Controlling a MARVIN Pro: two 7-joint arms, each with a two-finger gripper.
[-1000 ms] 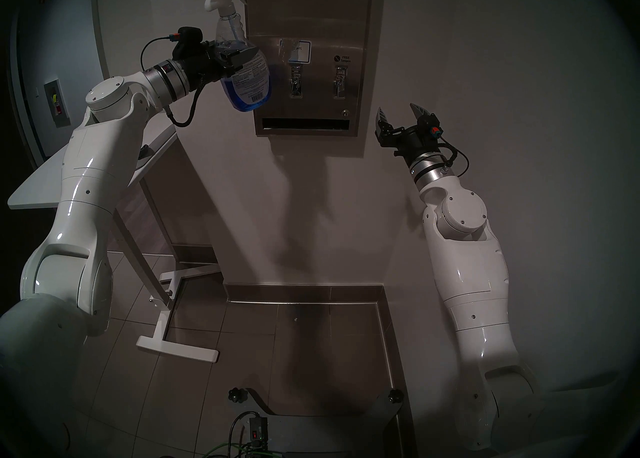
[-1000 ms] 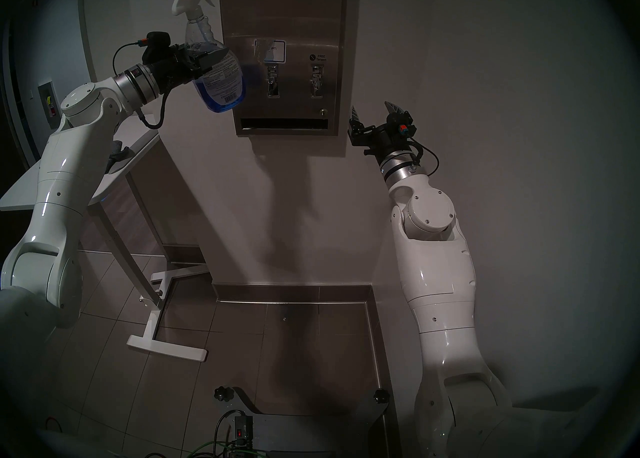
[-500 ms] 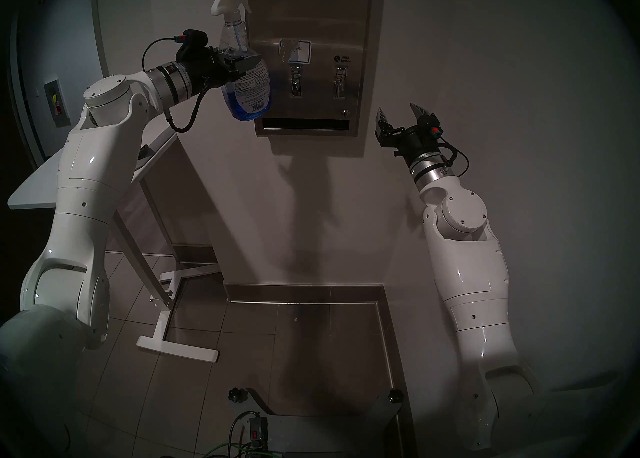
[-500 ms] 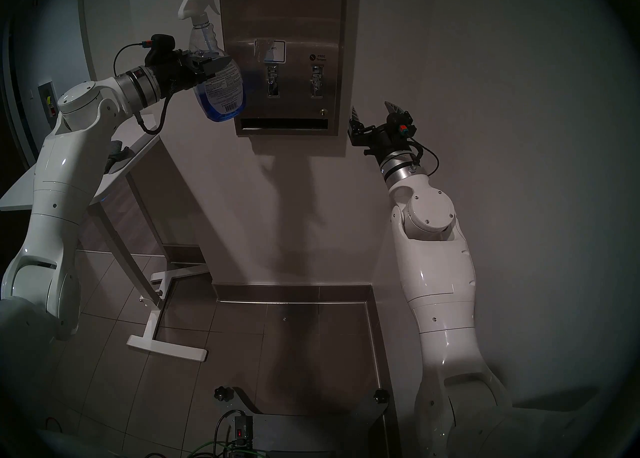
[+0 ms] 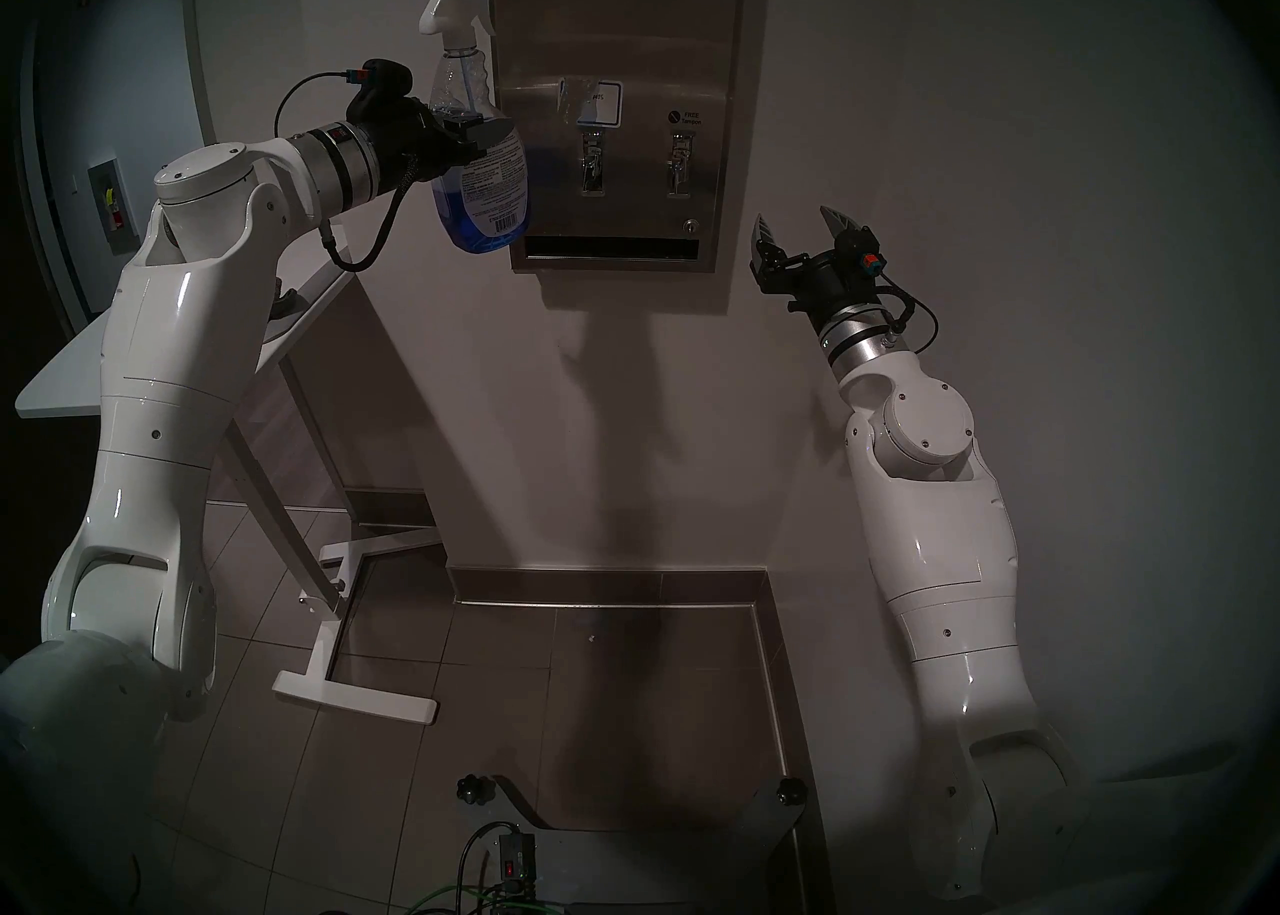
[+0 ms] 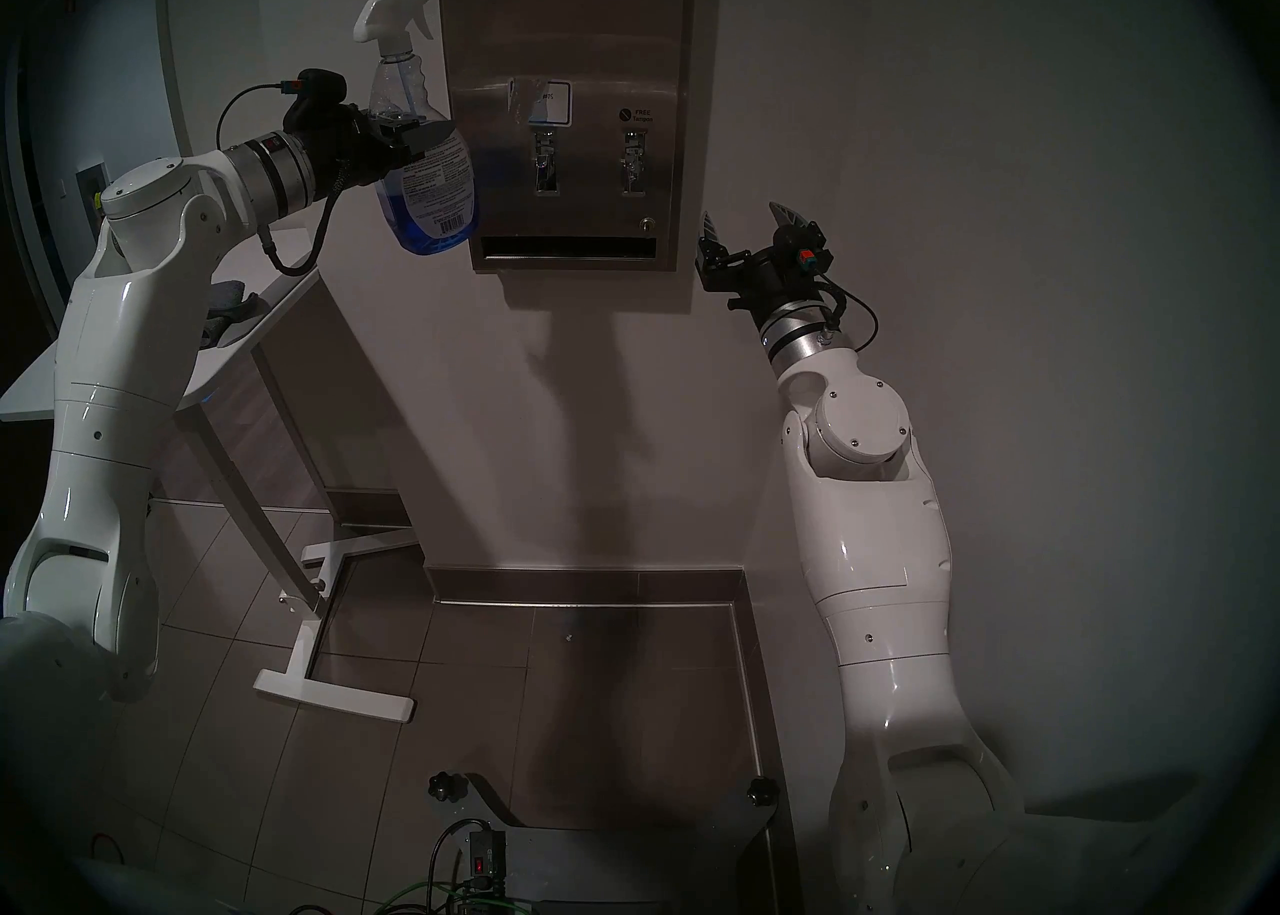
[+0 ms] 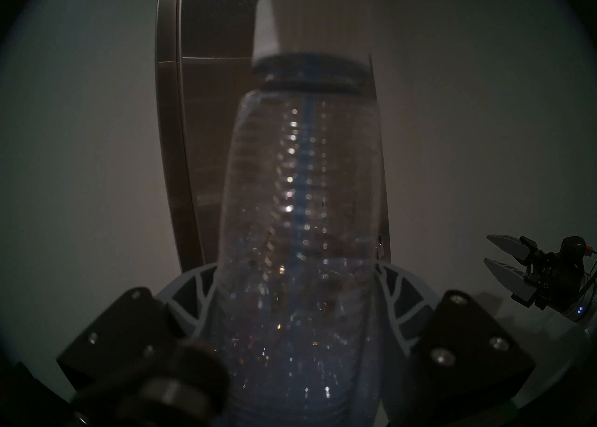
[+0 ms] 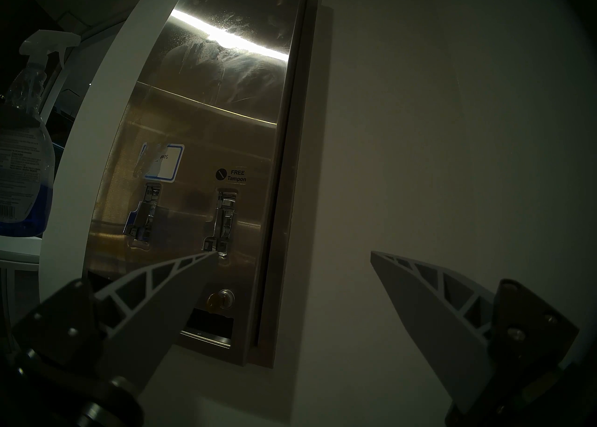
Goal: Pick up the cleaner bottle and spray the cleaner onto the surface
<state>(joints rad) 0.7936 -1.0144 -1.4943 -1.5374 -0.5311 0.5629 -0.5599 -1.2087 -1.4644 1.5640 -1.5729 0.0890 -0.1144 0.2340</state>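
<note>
The cleaner bottle [image 5: 485, 186] hangs upright just left of the surface [image 5: 623, 27], a brushed-steel wall dispenser, with my left gripper [image 5: 478, 131] shut on its waist. Its white spray head [image 5: 457, 6] points right at the steel panel's left edge. The cleaner [image 5: 471, 231] shows as blue liquid pooled in the bottle's base. In the left wrist view the clear bottle [image 7: 300, 190] fills the space between the fingers. My right gripper [image 5: 800, 224] stands open and empty, low at the dispenser's right side. In the right wrist view the surface [image 8: 210, 109] carries whitish streaks [image 8: 232, 57] near its top.
A white table [image 5: 62, 366] stands at the left behind my left arm, with a grey cloth [image 6: 228, 300] on it. Its white foot [image 5: 353, 692] rests on the tiled floor. The dispenser has two knobs [image 5: 592, 162] and a dark slot [image 5: 609, 247].
The left arm has lowered the bottle a little and swung its base to the left, so it stands more upright. The right arm has not moved.
</note>
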